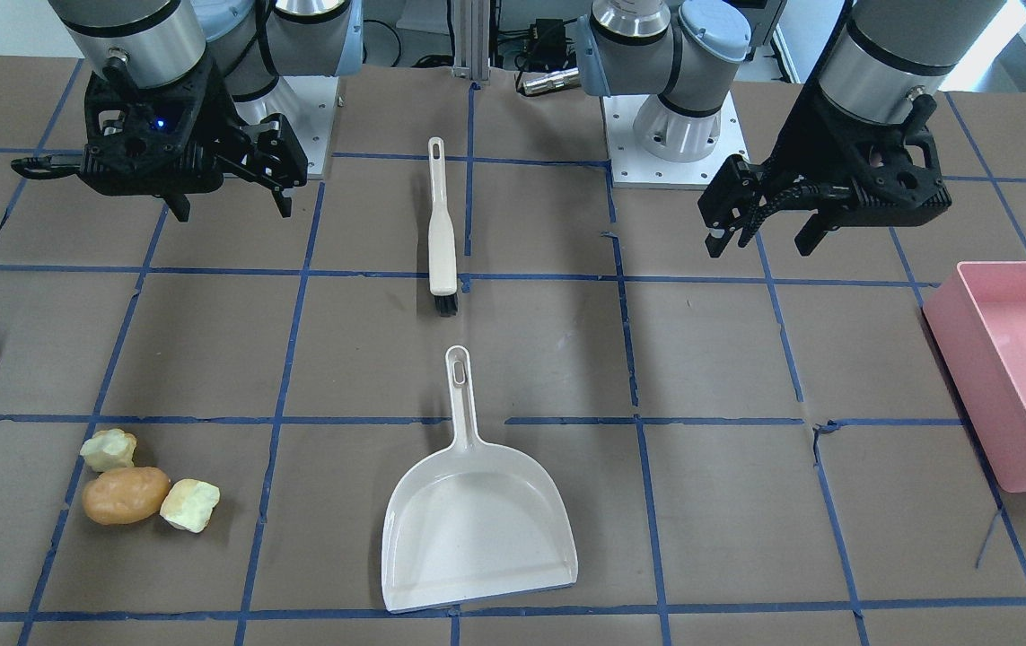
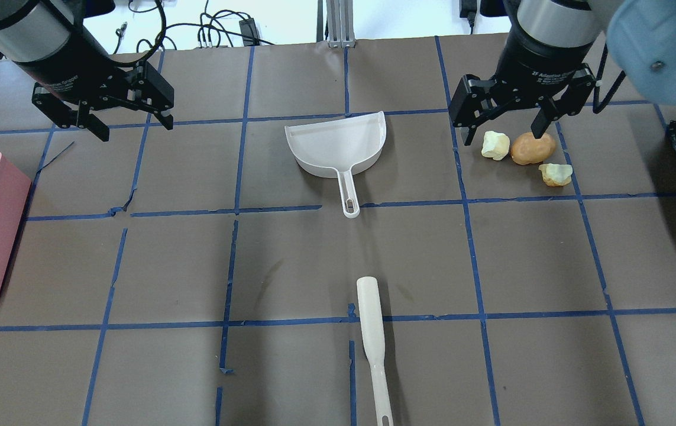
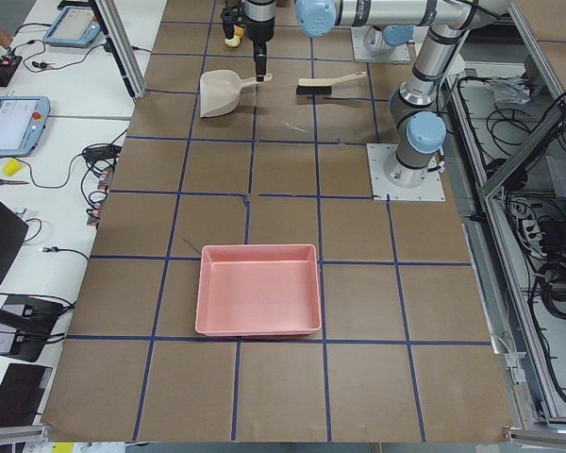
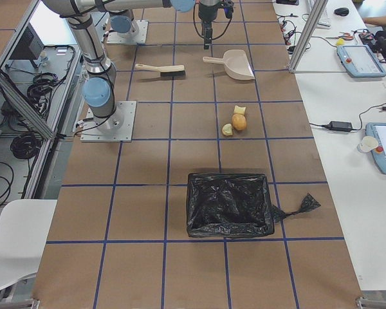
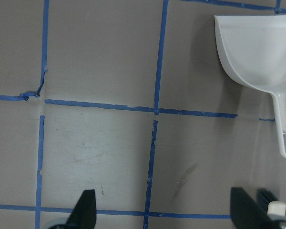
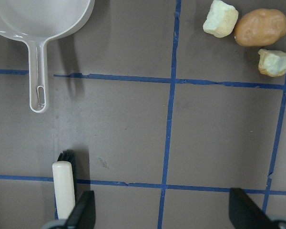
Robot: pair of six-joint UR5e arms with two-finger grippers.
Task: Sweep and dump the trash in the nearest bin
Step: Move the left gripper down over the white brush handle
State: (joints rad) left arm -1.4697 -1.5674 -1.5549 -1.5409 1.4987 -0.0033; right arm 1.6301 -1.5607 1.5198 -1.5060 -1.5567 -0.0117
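Note:
The trash is an orange-brown lump (image 1: 125, 494) between two pale yellow-green chunks (image 1: 109, 449) (image 1: 190, 505), lying on the table; it also shows in the right wrist view (image 6: 261, 27). A white dustpan (image 1: 477, 516) lies mid-table, empty, with its handle pointing toward a cream brush (image 1: 442, 233). My right gripper (image 1: 232, 208) is open and empty, hovering above the table on the trash's side (image 2: 502, 135). My left gripper (image 1: 762, 240) is open and empty, hovering on the other side (image 2: 134, 127).
A pink bin (image 1: 1015, 368) stands at the table end on my left. A bin lined with a black bag (image 4: 228, 205) stands at the end on my right, closer to the trash. Blue tape lines grid the brown table.

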